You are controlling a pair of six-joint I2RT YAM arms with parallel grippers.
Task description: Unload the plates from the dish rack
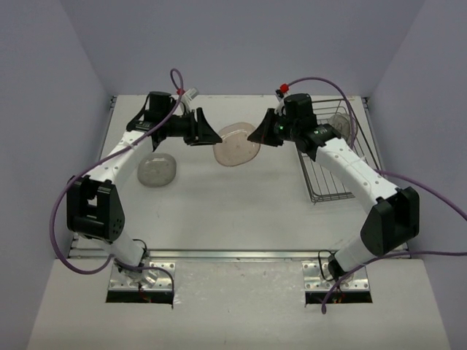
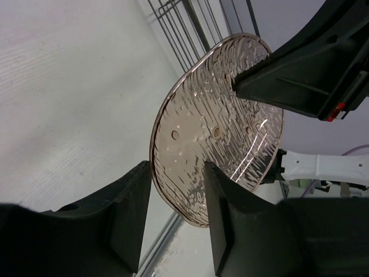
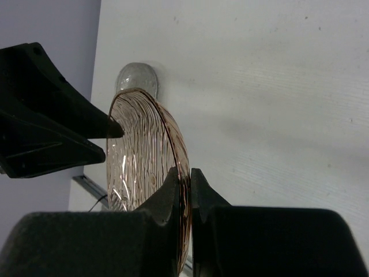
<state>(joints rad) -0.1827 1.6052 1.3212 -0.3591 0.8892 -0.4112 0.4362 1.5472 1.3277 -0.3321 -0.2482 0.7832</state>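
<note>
A smoky brown plate (image 1: pixel 237 144) hangs on edge above the table between both arms. My right gripper (image 1: pixel 257 133) is shut on its right rim; the right wrist view shows both fingers (image 3: pixel 173 184) pinching the plate (image 3: pixel 138 156). My left gripper (image 2: pixel 176 179) is open with one jaw on each side of the plate's (image 2: pixel 213 133) left rim, with gaps showing. A clear plate (image 1: pixel 157 169) lies flat on the table at the left. The dish rack (image 1: pixel 336 157) stands at the right with another plate (image 1: pixel 339 120) at its far end.
The rack's wires (image 2: pixel 184 29) show behind the held plate in the left wrist view. The clear plate (image 3: pixel 136 78) lies beyond the held one in the right wrist view. Grey walls close in the table on three sides. Purple cables loop off both arms.
</note>
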